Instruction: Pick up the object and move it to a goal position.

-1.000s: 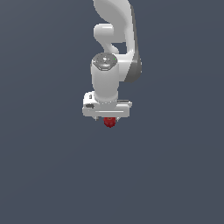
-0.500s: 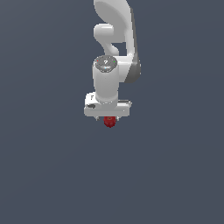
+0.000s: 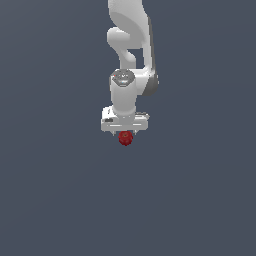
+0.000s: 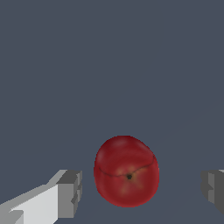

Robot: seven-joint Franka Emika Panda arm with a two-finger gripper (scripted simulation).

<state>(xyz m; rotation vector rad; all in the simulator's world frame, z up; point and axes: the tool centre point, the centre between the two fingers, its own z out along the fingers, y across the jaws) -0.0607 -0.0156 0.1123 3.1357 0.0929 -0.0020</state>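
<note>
The object (image 3: 125, 138) is a small dark red roundish item on the grey floor, directly under the white hand of the arm. In the wrist view the object (image 4: 127, 177) lies between the two grey fingertips (image 4: 70, 192), with a gap on each side. The gripper (image 4: 141, 189) is open around it and neither finger touches it. In the exterior view the gripper (image 3: 125, 133) is low over the object, and the fingertips show below the hand.
A plain dark grey floor (image 3: 200, 200) stretches all around. The white arm (image 3: 131, 40) rises behind the hand toward the top of the exterior view. No other items show.
The arm's wrist has sunk slightly toward the object. The object has stayed where it was.
</note>
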